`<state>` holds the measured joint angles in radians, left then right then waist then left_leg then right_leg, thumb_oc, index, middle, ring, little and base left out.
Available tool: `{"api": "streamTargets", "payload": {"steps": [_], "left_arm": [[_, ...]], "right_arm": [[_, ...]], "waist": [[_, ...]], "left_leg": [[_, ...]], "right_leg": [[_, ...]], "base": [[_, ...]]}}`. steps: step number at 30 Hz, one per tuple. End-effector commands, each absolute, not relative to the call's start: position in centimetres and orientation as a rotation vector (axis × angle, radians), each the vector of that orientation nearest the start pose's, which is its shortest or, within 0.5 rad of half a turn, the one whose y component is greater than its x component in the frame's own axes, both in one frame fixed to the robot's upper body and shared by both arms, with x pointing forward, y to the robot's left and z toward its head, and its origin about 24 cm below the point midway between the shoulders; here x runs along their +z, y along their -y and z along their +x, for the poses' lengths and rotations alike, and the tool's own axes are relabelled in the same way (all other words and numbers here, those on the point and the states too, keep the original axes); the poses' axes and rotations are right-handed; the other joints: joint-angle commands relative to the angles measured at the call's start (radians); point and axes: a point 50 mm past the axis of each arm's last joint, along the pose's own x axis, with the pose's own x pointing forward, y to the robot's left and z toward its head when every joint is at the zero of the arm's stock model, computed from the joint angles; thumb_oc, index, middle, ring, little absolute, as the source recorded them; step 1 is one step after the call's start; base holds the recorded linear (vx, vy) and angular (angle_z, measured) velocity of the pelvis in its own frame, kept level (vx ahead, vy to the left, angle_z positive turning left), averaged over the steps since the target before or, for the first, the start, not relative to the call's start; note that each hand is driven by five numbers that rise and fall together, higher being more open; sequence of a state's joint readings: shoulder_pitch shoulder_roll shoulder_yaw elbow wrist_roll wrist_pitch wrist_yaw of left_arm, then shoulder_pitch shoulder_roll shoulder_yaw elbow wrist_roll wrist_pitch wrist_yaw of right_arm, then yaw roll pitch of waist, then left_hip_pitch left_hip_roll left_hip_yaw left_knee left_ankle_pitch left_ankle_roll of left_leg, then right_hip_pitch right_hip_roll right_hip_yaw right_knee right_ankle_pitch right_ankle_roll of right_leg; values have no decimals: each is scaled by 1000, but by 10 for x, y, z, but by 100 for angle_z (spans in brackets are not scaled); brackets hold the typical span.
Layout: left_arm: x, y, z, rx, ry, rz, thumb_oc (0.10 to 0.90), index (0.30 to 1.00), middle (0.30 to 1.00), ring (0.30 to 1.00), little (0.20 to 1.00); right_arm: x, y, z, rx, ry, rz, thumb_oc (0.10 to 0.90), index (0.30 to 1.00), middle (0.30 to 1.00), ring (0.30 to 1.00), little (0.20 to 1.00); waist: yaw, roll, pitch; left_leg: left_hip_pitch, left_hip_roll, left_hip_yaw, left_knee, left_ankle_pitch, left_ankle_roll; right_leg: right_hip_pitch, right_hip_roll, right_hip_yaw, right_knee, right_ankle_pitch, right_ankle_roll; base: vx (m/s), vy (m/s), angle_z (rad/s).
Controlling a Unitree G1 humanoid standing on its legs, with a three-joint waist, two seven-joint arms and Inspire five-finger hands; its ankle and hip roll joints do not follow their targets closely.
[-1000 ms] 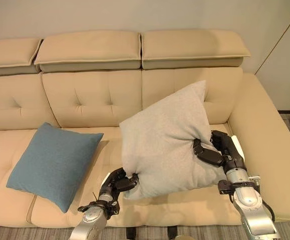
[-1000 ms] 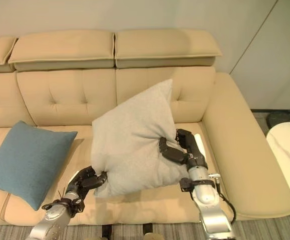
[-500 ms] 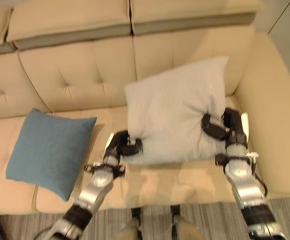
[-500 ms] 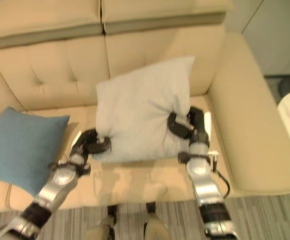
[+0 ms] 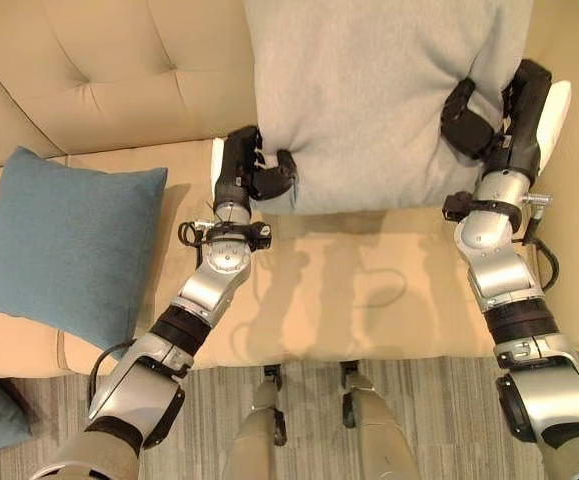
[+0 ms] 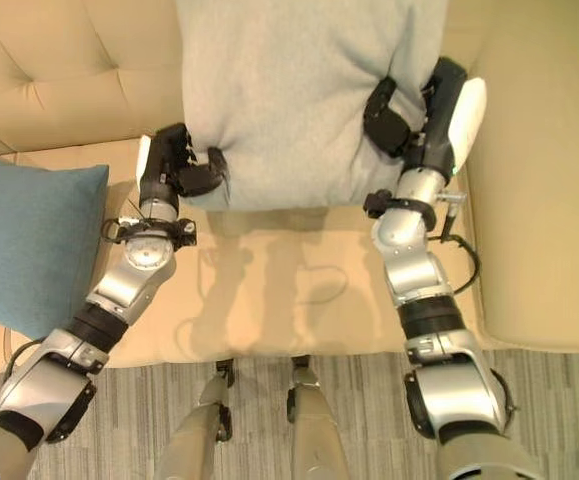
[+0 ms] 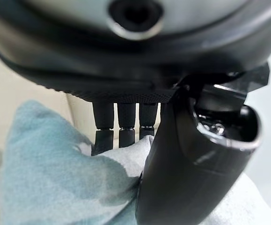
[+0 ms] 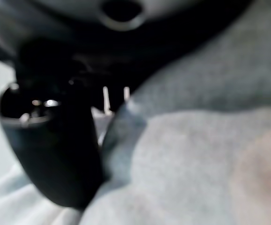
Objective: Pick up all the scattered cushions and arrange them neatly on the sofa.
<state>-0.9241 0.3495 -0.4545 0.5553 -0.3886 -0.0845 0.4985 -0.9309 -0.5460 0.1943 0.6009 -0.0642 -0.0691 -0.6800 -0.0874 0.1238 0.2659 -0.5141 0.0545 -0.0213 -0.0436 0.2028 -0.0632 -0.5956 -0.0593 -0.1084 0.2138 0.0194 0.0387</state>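
Grey cushion pinched between left robot hand and right robot hand.

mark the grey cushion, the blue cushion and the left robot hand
grey cushion [image 5: 369,100], left eye view, middle of its front face.
blue cushion [image 5: 64,245], left eye view, centre of its face.
left robot hand [image 5: 241,175], left eye view, back of the hand at the grey cushion's lower corner.

I found no legible text, label, number or sign on anything before me; the sofa and both cushions I saw bore plain fabric without markings of any kind.
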Motion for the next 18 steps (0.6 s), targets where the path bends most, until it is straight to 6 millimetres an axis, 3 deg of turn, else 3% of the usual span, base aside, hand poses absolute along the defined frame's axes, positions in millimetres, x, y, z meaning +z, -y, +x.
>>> {"api": "streamTargets", "payload": {"steps": [1, 3, 4, 5, 6, 7, 8, 12, 14, 15, 17, 18], "left_arm": [[351, -48, 348, -93, 984, 26, 400, 300, 300, 300, 300], [360, -45, 354, -75, 962, 31, 400, 300, 300, 300, 300], [361, -41, 357, -77, 934, 18, 532, 498, 498, 498, 498], [361, -38, 360, -89, 906, 8, 689, 733, 733, 733, 733], [363, -36, 362, -96, 889, 4, 800, 900, 900, 900, 900], [364, -37, 362, -96, 891, 3, 800, 900, 900, 900, 900], [364, -35, 363, -113, 885, 14, 800, 900, 900, 900, 900], [354, -31, 362, -181, 851, 4, 800, 900, 900, 900, 900], [335, -30, 366, -210, 787, -29, 800, 900, 900, 900, 900], [335, -30, 366, -210, 787, -28, 800, 900, 900, 900, 900], [309, -28, 366, -245, 716, -89, 800, 900, 900, 900, 900], [308, -28, 366, -245, 715, -88, 800, 900, 900, 900, 900]], "right_arm": [[341, 181, 367, -578, 943, -482, 400, 300, 300, 300, 300], [348, 180, 375, -586, 889, -453, 400, 300, 300, 300, 300], [349, 178, 380, -575, 854, -425, 416, 324, 324, 324, 324], [352, 178, 383, -574, 826, -413, 568, 552, 552, 552, 552], [354, 181, 386, -579, 794, -415, 643, 665, 665, 665, 665], [356, 181, 386, -578, 797, -414, 750, 825, 825, 825, 825], [358, 182, 389, -569, 776, -426, 800, 900, 900, 900, 900], [359, 193, 390, -571, 729, -438, 800, 900, 900, 900, 900], [353, 200, 391, -570, 703, -452, 800, 900, 900, 900, 900], [353, 200, 391, -570, 703, -452, 800, 900, 900, 900, 900], [343, 206, 391, -564, 679, -474, 800, 900, 900, 900, 900], [343, 206, 391, -564, 677, -474, 800, 900, 900, 900, 900]], "waist": [[2, -61, -39], [0, -58, -27], [0, -58, -24], [-2, -57, -18], [-3, -57, -13], [-5, -55, -11], [-5, -54, -7], [-7, -49, -2], [-4, -49, -1], [-4, -49, -2], [1, -50, 3], [1, -51, 1]], "left_leg": [[97, -7, 33, -3, -180, -19], [96, -6, 29, -23, -168, -21], [94, -7, 27, -31, -161, -22], [90, -7, 24, -36, -158, -23], [86, -7, 21, -40, -154, -25], [86, -7, 20, -40, -154, -25], [82, -8, 20, -43, -150, -27], [66, -10, 13, -44, -146, -37], [62, -11, 10, -44, -144, -42], [62, -11, 10, -44, -144, -42], [61, -11, 9, -44, -142, -46], [61, -10, 9, -44, -142, -46]], "right_leg": [[28, -9, 34, -156, 29, 68], [19, -5, 32, -156, 30, 69], [15, -2, 32, -158, 31, 69], [13, 1, 32, -158, 31, 69], [8, 3, 30, -158, 32, 69], [8, 2, 29, -158, 32, 69], [5, 3, 28, -159, 33, 69], [-4, 8, 16, -160, 32, 68], [-7, 10, 9, -160, 29, 66], [-7, 10, 9, -160, 29, 66], [-9, 12, 4, -159, 27, 64], [-9, 12, 4, -159, 27, 64]], "base": [[0, -21, 7], [10, -27, 7], [1, -24, 8], [-4, -26, 9], [-4, -22, 7], [-3, -20, 4], [1, -24, 3], [6, -34, 5], [3, -26, 8], [-2, -25, 7], [-2, -24, 4], [2, -15, 4]]}}
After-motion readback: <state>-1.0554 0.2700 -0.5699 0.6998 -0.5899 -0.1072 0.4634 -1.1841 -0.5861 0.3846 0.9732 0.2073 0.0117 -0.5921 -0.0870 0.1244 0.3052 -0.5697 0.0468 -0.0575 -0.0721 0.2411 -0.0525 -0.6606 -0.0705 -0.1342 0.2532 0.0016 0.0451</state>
